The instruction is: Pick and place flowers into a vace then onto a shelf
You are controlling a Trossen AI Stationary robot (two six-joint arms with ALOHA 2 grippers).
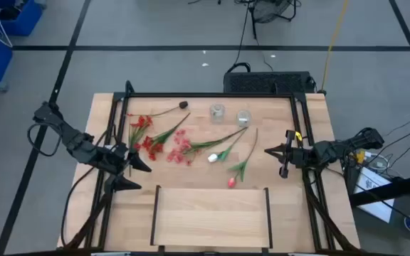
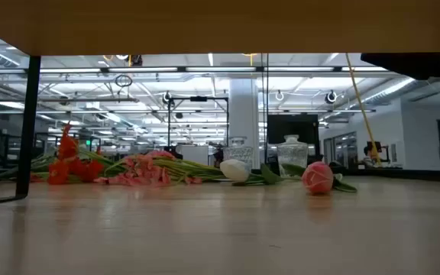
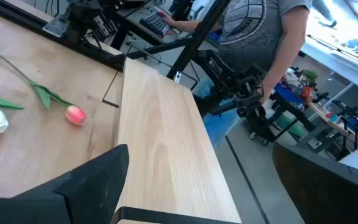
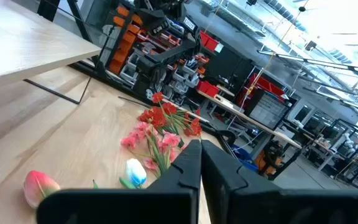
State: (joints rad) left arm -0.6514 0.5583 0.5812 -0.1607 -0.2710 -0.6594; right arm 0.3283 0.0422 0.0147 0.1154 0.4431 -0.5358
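Beside the flowers point(image 1: 191, 146), left claw point(image 1: 135, 173) gapes empty; right claw point(image 1: 267, 151) shut, empty.

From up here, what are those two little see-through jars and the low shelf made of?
The two jars look like clear glass: see-through, glossy, with bright glints, though clear plastic is possible. The shelf is a pale wood board with visible grain and a matte finish; its thin black side rails look like painted metal.
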